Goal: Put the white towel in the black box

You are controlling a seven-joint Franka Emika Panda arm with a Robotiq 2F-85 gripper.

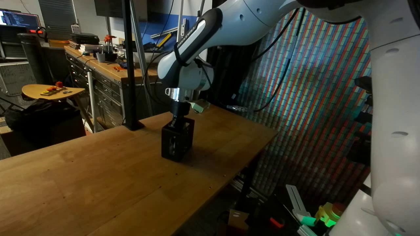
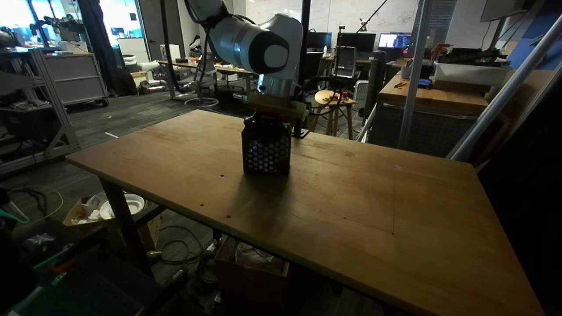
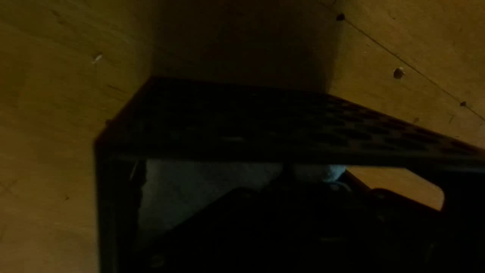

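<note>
Away from the edges of the counter (image 2: 373, 193), the partly open pincer (image 3: 287, 175) in the black box (image 1: 182, 142) perhaps gripped the white towel (image 3: 189, 189).

In the foreground are one robot arm (image 1: 234, 31), one gripper (image 1: 177, 122), one black box (image 1: 178, 141), one white towel (image 3: 180, 191) and one wooden table (image 1: 101, 178). Behind, in an exterior view, are three monitors (image 2: 356, 42) in a row and one wooden stool (image 2: 320, 95).
</note>
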